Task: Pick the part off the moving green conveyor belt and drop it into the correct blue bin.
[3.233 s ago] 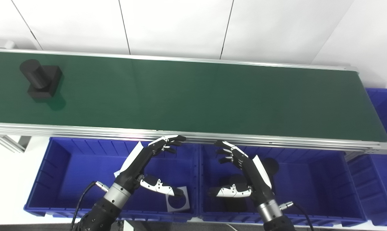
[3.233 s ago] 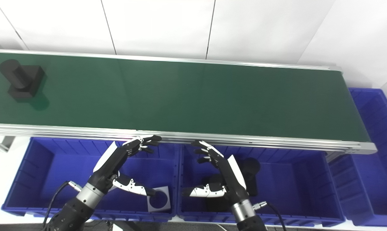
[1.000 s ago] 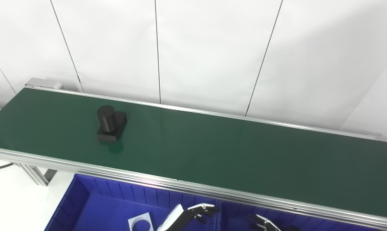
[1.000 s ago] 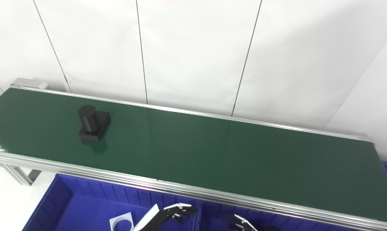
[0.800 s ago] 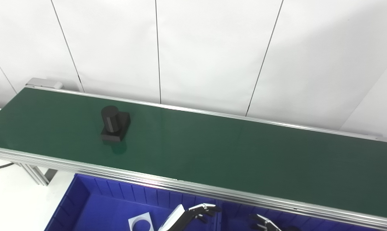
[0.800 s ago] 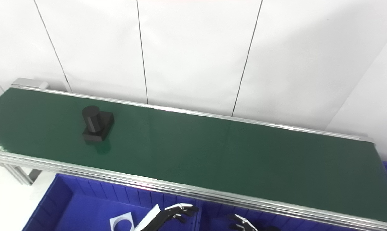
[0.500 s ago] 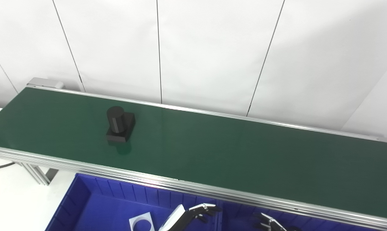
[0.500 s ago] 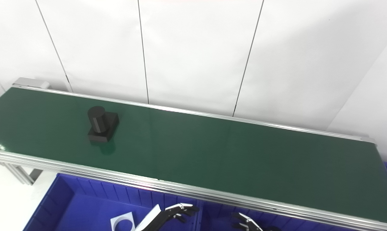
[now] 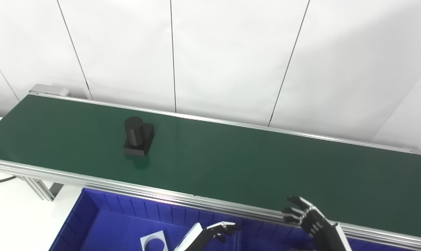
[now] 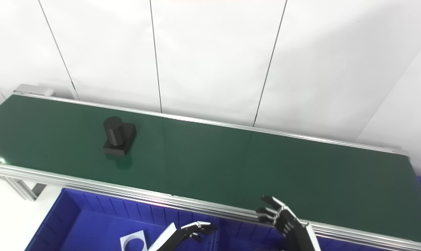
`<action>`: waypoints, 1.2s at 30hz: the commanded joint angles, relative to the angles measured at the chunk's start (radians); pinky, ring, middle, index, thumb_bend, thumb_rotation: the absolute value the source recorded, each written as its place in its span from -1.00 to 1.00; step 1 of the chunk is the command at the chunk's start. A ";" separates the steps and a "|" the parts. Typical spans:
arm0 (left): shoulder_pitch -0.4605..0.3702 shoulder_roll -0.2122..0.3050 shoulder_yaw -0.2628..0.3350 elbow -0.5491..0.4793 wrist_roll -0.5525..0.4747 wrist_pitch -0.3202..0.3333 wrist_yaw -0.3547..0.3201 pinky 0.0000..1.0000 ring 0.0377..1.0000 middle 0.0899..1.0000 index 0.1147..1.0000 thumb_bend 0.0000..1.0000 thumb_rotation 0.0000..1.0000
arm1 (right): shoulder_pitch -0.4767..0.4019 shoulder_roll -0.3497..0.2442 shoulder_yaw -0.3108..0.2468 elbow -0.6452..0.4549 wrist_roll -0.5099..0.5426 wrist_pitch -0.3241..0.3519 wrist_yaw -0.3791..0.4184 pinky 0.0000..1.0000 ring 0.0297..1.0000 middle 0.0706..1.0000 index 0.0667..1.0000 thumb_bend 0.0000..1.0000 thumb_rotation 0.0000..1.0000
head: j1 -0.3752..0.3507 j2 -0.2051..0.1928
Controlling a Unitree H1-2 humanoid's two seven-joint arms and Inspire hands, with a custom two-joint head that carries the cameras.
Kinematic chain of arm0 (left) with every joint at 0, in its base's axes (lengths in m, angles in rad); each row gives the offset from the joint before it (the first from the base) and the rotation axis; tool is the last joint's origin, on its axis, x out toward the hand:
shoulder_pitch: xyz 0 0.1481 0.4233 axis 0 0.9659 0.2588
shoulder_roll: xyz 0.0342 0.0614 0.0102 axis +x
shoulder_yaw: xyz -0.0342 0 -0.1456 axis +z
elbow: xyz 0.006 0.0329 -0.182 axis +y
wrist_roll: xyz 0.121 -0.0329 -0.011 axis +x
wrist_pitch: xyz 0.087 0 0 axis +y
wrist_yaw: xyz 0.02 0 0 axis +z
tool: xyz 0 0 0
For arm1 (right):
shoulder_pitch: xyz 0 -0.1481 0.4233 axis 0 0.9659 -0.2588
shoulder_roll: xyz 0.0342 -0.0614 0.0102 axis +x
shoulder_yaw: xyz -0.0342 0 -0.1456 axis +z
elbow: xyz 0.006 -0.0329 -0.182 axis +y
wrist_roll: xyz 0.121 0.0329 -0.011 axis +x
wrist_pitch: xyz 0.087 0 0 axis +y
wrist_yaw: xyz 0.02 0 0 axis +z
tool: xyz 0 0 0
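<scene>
In the left eye view the black part (image 9: 137, 136), a short cylinder standing on a square base, rides untouched on the green conveyor belt (image 9: 231, 164), left of the belt's middle and nearer its far rail than its near one. The right robot hand (image 9: 309, 221) is raised at the belt's near rail with fingers spread and nothing in it, well apart from the part. The left robot hand (image 9: 210, 233) hangs low over the blue bin (image 9: 91, 216), fingers loosely extended and empty; a white square plate with a round hole (image 9: 154, 242) lies in that bin. In the right eye view the same layout holds: the part (image 10: 118, 136) sits alone on the belt, and the right robot hand (image 10: 283, 218) is open over the near rail, far to the part's right. By my reading the task is at its start: no grasp is made, so the pick, the carry and the drop into the correct bin all remain.
</scene>
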 commanded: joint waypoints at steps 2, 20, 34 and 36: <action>-0.034 -0.011 -0.005 -0.007 -0.004 -0.035 0.030 0.35 0.54 0.61 0.51 1.00 -0.72 | -0.039 0.004 -0.010 -0.052 0.057 -0.038 0.040 0.36 0.52 0.70 0.60 1.00 -0.37 | 0.000 -0.002; -0.056 -0.013 -0.025 0.025 -0.007 -0.035 0.060 0.34 0.54 0.61 0.51 1.00 -0.73 | -0.288 0.048 -0.007 0.096 0.005 -0.039 0.040 0.33 0.50 0.67 0.63 1.00 -0.48 | -0.001 -0.017; -0.069 -0.020 -0.033 0.041 -0.010 -0.035 0.066 0.35 0.54 0.61 0.50 1.00 -0.75 | -0.458 0.105 0.021 0.255 -0.121 -0.039 -0.061 0.28 0.51 0.66 0.63 1.00 -0.53 | 0.005 -0.020; -0.071 -0.021 -0.033 0.045 -0.012 -0.035 0.064 0.35 0.54 0.61 0.50 1.00 -0.76 | -0.479 0.112 0.030 0.279 -0.135 -0.039 -0.071 0.28 0.50 0.67 0.64 1.00 -0.52 | 0.006 -0.020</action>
